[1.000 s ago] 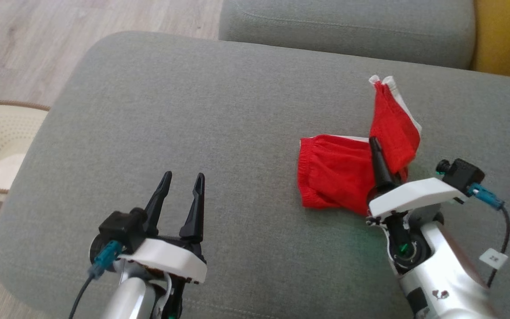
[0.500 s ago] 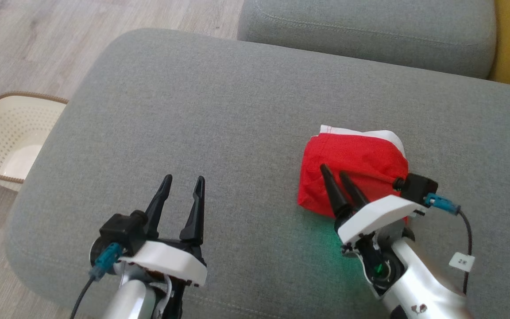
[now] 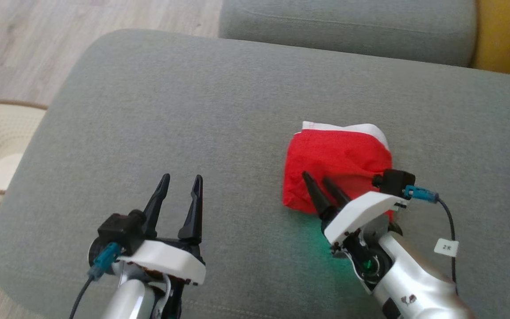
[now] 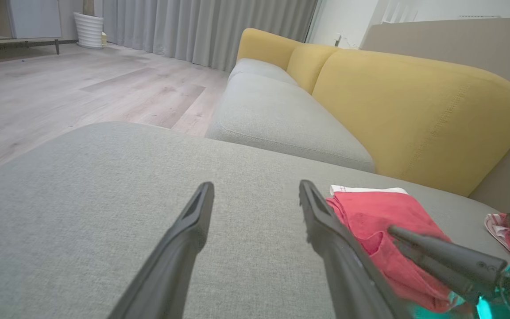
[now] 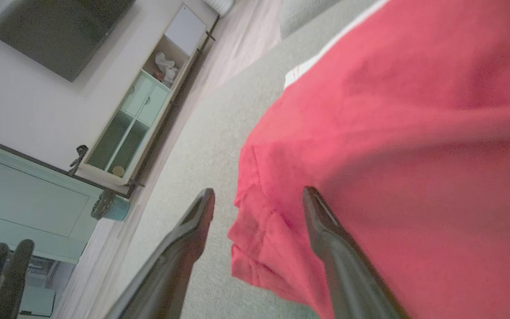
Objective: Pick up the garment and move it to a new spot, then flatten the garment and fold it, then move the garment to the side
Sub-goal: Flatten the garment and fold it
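The red garment (image 3: pixel 337 164) lay folded in a compact packet on the right half of the grey sofa cushion (image 3: pixel 193 110), so folding looked done and only the move aside remained. Its slightly longer axis ran left to right, with the white-trimmed edge toward the cushion's back. The right claw (image 3: pixel 315 177) was spread over its near-left corner, pinching nothing. The left claw (image 3: pixel 182 177) hung spread and empty near the front edge.

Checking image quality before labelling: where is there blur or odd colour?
Head view: green glow on the grey cushion beside the right gripper. Left wrist view: that gripper looks blurred. Right wrist view: the close red garment is soft.
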You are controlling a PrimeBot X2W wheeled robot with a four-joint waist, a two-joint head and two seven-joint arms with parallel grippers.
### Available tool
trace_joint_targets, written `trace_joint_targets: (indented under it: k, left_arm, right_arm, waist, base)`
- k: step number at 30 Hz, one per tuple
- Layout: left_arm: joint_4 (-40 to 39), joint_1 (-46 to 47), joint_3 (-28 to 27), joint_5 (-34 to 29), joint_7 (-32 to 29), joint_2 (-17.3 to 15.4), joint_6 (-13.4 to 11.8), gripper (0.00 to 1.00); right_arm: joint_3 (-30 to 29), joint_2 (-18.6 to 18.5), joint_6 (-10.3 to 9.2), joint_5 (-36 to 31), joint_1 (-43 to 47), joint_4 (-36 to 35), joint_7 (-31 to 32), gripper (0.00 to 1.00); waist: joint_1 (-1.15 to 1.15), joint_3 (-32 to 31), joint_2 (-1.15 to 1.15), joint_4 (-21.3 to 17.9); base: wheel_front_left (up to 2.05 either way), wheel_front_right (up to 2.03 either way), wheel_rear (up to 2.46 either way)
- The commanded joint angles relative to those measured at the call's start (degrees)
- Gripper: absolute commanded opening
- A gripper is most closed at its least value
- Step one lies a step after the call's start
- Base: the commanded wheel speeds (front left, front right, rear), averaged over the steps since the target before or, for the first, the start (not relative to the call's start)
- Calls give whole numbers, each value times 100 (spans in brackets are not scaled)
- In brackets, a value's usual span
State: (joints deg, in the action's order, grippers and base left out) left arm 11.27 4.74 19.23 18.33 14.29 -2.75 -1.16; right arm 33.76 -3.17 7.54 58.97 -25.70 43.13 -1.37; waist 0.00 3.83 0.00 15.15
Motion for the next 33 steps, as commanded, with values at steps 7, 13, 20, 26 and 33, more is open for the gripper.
trace_joint_targets:
  k: [7, 13, 20, 26, 33]
  left_arm:
    - [-296, 201, -310, 20, 71, -13, -6, 100]
    - [-422, 245, -321, 125, 71, -13, -24, 100]
    - [-445, 243, -298, 188, 71, -13, -30, 100]
    - [-400, 120, -293, 194, 71, -13, -28, 100]
    - [-379, 12, -332, 196, 71, -13, -14, 100]
  right_arm:
    - [-145, -351, -5, -856, -388, -430, -823, 100]
    - [-1040, -920, -5, -2215, -162, -633, -1256, 100]
    - [-2366, -910, -5, -3635, 651, -1379, -1326, 100]
    - [-3197, -468, -5, -4751, 1613, -2332, -1155, 100]
    - [-3512, -115, -5, -5174, 2118, -3070, -844, 100]
  waist:
    - [0, -203, 0, -532]
    - [0, -302, 0, -830]
    - [0, -337, 0, -1021]
    - [0, -333, 0, -1133]
    - [0, -293, 0, -1178]
  base:
    - [0, 0, 0]
    - [0, 0, 0]
    - [0, 0, 0]
    - [0, 0, 0]
    - [0, 0, 0]
